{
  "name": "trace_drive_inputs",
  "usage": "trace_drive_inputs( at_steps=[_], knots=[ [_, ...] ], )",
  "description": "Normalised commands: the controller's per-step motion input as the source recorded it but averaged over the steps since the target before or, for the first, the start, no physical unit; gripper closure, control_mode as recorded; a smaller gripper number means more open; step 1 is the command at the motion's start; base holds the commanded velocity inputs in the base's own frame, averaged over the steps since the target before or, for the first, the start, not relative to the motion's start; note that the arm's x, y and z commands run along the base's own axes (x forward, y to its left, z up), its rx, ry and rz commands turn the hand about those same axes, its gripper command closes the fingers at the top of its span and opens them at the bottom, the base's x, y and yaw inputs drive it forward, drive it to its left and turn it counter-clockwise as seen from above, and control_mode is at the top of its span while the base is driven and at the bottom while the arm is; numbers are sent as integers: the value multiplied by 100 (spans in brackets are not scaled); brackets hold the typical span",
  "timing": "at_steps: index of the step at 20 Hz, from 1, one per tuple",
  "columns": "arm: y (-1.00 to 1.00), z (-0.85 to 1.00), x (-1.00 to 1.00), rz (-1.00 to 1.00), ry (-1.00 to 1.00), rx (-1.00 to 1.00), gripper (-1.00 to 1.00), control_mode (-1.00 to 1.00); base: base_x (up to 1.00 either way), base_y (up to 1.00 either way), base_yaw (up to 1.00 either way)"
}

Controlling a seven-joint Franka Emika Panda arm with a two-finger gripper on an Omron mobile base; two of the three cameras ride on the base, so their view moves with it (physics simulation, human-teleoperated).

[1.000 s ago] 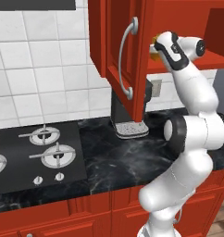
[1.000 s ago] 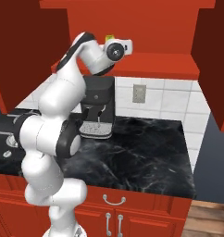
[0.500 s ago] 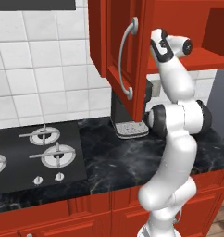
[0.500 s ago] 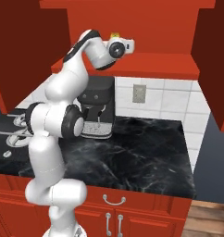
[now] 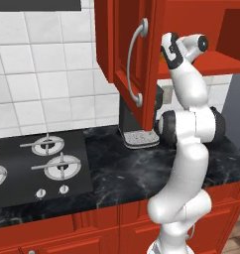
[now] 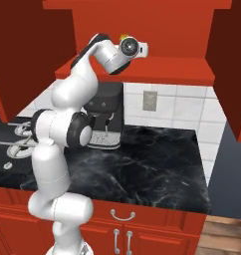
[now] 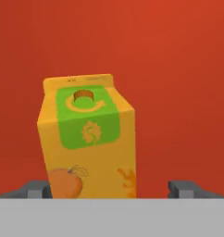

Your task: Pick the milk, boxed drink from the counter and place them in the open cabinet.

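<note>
The boxed drink (image 7: 86,139), an orange carton with a green top, stands against the red inside of the open cabinet (image 7: 178,69). My gripper (image 7: 113,190) is open around it. Its dark fingertips (image 7: 37,190) are spread wide, and the carton sits nearer the left one with a clear gap on the right. From the base views, the hand (image 5: 172,48) reaches up to the shelf of the open cabinet (image 5: 226,62), and a sliver of the boxed drink (image 6: 124,37) peeks out beside it. The milk is out of view. The counter (image 5: 117,173) lies far below.
The cabinet door (image 5: 123,59) with its curved silver handle hangs open just left of the arm. A dark coffee machine (image 6: 105,122) stands on the counter (image 6: 152,169) under the shelf (image 6: 167,67). A black stove (image 5: 37,168) is to the left.
The jaws were shut on the boxed drink and have now spread open, letting it go inside the cabinet. The arm has straightened upward toward the shelf.
</note>
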Motion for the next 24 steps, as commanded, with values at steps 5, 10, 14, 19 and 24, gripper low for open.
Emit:
trace_drive_inputs(
  at_steps=[5, 10, 14, 19, 24],
  knots=[
    [-3, 1, -92, -9, 18, 5, -100, -100, 0, 0, 0],
    [-8, 0, -100, -3, -3, 9, -100, -100, 0, 0, 0],
    [-1, -16, -100, 0, -23, 7, -100, -100, 0, 0, 0],
    [0, -68, -100, 0, -24, 4, -100, -100, 0, 0, 0],
    [-2, -91, -100, 3, 1, 1, -100, -100, 0, 0, 0]
  ],
)
